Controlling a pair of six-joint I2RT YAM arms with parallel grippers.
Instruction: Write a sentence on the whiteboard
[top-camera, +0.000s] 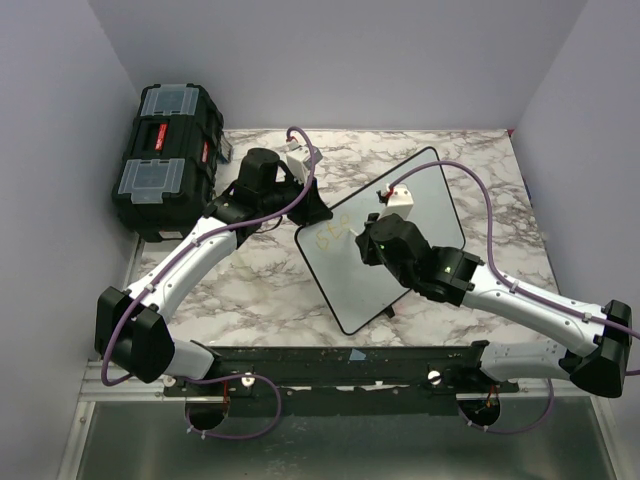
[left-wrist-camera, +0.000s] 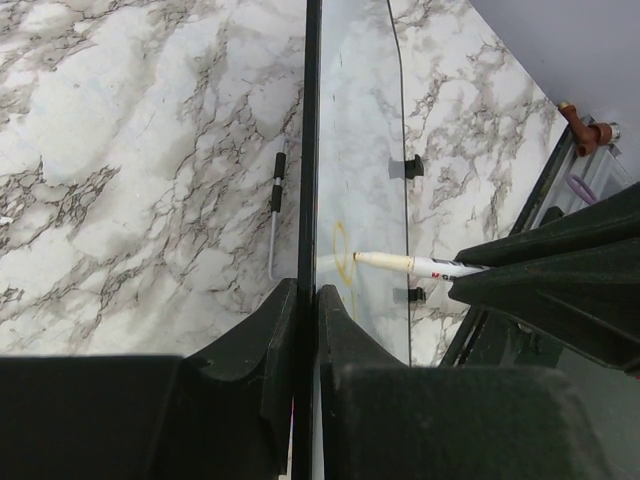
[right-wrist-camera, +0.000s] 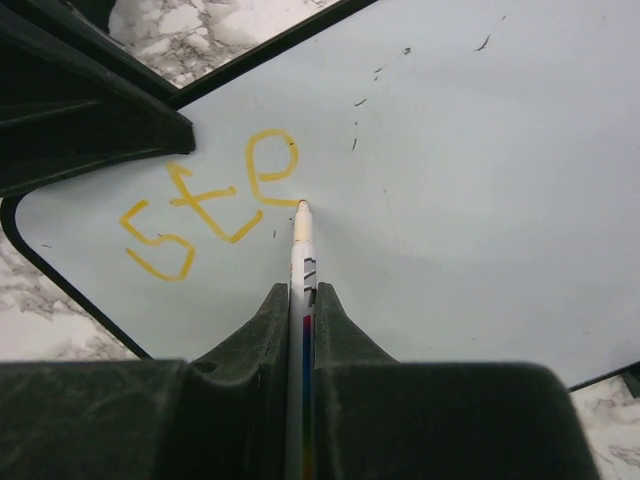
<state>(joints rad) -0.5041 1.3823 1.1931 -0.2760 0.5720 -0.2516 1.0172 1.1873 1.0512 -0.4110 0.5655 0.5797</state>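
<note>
The whiteboard (top-camera: 345, 285) lies tilted across the middle of the marble table. My left gripper (top-camera: 312, 208) is shut on its black rim (left-wrist-camera: 312, 120) at the far left corner, one finger on each side of the edge. My right gripper (right-wrist-camera: 302, 292) is shut on a white marker (right-wrist-camera: 302, 250) above the board's left part. The marker's tip touches the board just right of the last stroke. The sentence (right-wrist-camera: 210, 205) is a few yellow-orange letters that read roughly "Ste" and look faint from above (top-camera: 330, 236). The left wrist view shows the marker (left-wrist-camera: 410, 264) over a yellow stroke.
A black toolbox (top-camera: 168, 160) stands at the back left corner. A thin grey rod with a black end (left-wrist-camera: 276, 215) is part of the board's stand, behind it. A red clamp (left-wrist-camera: 588, 130) sits at the table's edge. Grey walls enclose three sides.
</note>
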